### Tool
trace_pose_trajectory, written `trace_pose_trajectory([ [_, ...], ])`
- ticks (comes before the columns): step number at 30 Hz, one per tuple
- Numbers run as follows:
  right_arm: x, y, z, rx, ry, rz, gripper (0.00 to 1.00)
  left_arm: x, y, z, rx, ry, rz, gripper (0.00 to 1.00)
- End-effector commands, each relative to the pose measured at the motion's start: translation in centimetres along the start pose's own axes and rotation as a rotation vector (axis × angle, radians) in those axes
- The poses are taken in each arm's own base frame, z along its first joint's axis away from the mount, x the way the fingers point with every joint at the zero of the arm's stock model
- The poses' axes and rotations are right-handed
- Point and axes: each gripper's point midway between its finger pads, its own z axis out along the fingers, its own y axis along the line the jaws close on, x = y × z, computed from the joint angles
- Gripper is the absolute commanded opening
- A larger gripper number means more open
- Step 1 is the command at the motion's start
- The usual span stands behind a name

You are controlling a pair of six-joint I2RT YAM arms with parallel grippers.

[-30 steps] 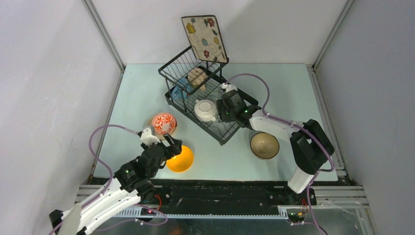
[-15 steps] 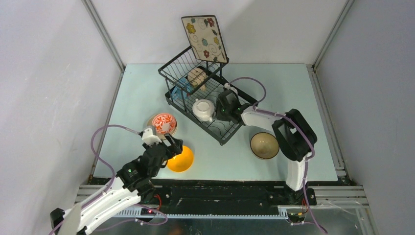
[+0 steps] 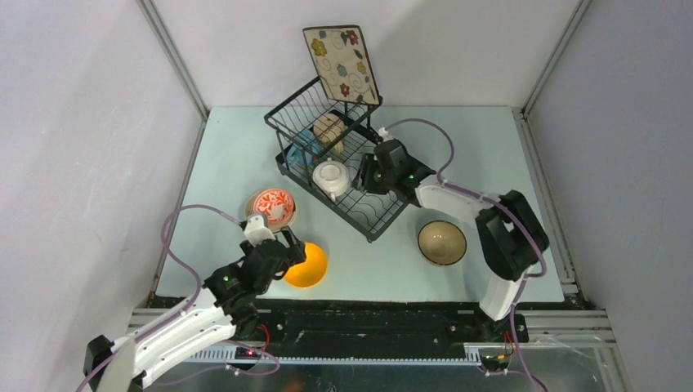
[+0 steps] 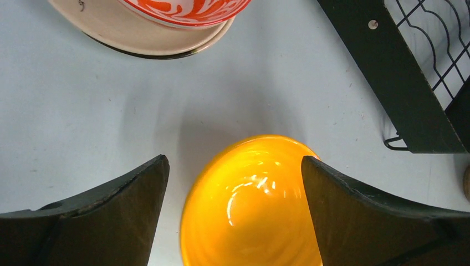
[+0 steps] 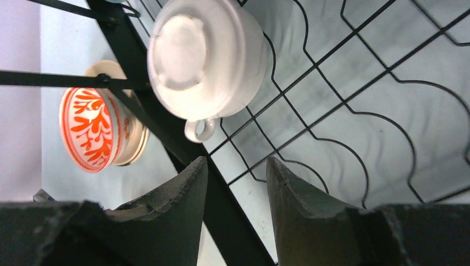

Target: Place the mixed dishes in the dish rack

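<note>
My left tool [image 4: 234, 159] is spread wide near the front edge of the table [image 3: 490, 147]. Its two fingers stand either side of the orange-yellow bowl [image 4: 249, 205]. The left one is a little apart from the bowl and the right one is at its rim, so it is not squeezing anything.

Just beyond, the red-patterned bowl [image 3: 272, 205] sits in the cream round plate [image 4: 111, 27], close to the left long edge of the dish rack [image 3: 343, 216].

The rack lies at an angle across the middle of the table. The blue mug [image 3: 301, 140] and beige mug [image 3: 329, 129] are beneath its raised basket. The square cream floral plate [image 3: 342, 64] stands tilted at the basket's far end.

The white two-handled bowl [image 5: 205, 55] rests upside down on the flat tray. One handle points toward the front of the table, and my right tool [image 5: 236, 159] hovers over the tray. Its fingers are parted with nothing between them, just short of that handle. Bare wire shows on the tray to the right of the bowl.

The tan bowl [image 3: 442, 242] sits upright on the table just right of the rack's near corner. Bare table lies beyond it to the right wall.
</note>
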Motion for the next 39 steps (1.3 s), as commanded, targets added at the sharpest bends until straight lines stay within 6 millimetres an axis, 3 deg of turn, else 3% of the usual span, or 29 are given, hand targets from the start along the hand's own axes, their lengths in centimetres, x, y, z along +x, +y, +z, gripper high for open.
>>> trace_pose_trajectory([
  [1,-2.2,0.9,-4.0,-0.034,-0.091,-0.077,0.47,-2.5,0.0,-1.0,-0.024,-0.064,0.005,0.95],
  [5,-2.1,0.8,-6.2,-0.044,-0.11,-0.099,0.47,-2.7,0.6,-1.4,-0.061,-0.045,0.049,0.95],
  [9,-1.6,0.3,-7.9,-0.044,-0.119,-0.103,0.46,-0.9,-0.1,-1.5,-0.025,0.044,0.032,0.9],
  [19,-0.4,-1.4,-12.2,-0.049,-0.164,-0.125,0.46,3.5,0.7,-1.3,-0.028,0.195,-0.032,0.84],
  [27,0.1,-1.8,-14.7,-0.062,-0.19,-0.143,0.47,5.3,-0.3,-0.4,0.012,0.253,-0.044,0.73],
  [31,0.2,-1.5,-15.5,-0.076,-0.191,-0.162,0.46,5.7,-1.0,-0.2,0.041,0.274,-0.028,0.52],
  [35,0.2,-1.1,-16.2,-0.104,-0.189,-0.178,0.46,4.3,-2.0,-0.5,0.08,0.235,-0.014,0.17],
  [37,0.4,-0.8,-16.5,-0.127,-0.179,-0.18,0.46,3.3,-2.5,-0.7,0.099,0.204,-0.017,0.05],
  [39,0.6,-0.4,-16.8,-0.168,-0.155,-0.175,0.47,2.4,-2.9,-1.1,0.12,0.18,-0.023,0.01],
])
